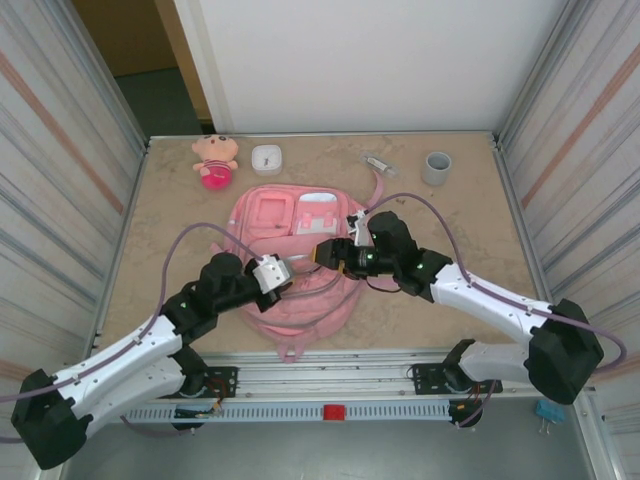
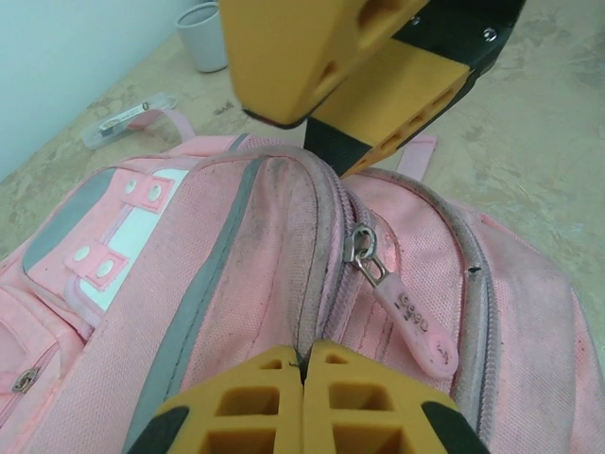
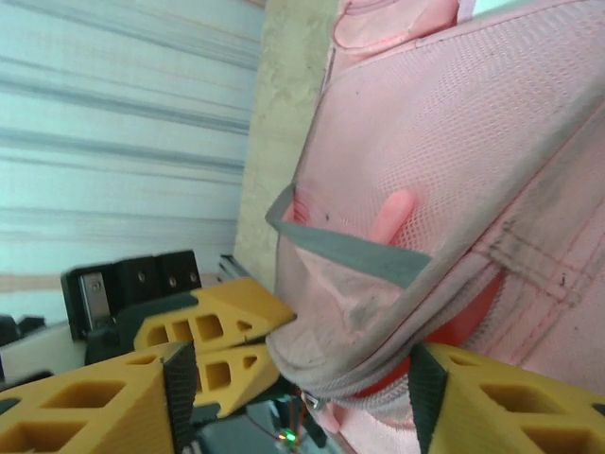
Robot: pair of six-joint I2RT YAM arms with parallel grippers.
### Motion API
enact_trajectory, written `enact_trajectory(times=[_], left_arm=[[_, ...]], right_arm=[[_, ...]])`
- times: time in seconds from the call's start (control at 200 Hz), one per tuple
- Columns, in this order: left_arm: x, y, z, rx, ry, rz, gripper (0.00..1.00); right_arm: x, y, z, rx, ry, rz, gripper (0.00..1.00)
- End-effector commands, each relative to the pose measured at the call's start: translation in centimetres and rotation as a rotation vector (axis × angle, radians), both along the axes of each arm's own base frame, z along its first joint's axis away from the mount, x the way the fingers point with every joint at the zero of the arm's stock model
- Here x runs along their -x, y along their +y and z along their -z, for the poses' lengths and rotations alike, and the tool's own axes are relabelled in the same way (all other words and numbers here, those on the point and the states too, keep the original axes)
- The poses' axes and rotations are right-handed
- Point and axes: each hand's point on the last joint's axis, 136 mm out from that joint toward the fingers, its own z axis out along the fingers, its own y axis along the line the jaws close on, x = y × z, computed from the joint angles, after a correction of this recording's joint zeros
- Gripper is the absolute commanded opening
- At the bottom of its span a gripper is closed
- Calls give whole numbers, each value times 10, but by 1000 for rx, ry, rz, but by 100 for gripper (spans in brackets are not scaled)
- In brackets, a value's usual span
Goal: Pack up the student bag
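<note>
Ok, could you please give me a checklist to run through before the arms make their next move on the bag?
1. Left gripper shut on the zipper seam of the student bag: ok.
2. Right gripper open, jaws apart around the bag's edge, not clamped: ok.
3. Zipper pull lying free on the bag, in neither gripper: ok.
4. Main compartment open wide enough for packing: cannot tell.
5. Plush doll and grey cup packed: not ok, both sit on the table beyond the bag.
</note>
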Motion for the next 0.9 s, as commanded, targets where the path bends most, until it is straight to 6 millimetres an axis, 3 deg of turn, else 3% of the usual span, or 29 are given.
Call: enact_trajectory(times=[0.0,0.165,0.291,0.431,0.586,0.717,0.892], left_arm=[[13,-15,-38,115,-94,113,0],[16,-16,-35,129,-88,123,0],[12,-14,-33,125,-63,97,1],[1,-9,-34,144,44,-9,27],[-2,-5,-52,241,180,-139,43],[3,1,-63,292,244,-246,45],[9,8,-44,235,364,-368,46]], right_arm=[[-23,4,-4,-73,22,90,58],[-27,13,5,-59,76,113,53],[-32,12,10,-49,69,163,22],[-35,14,5,-77,49,186,8],[-34,13,2,-58,4,205,3],[-34,12,0,-55,-6,216,2],[-34,13,-5,-68,-20,223,2]])
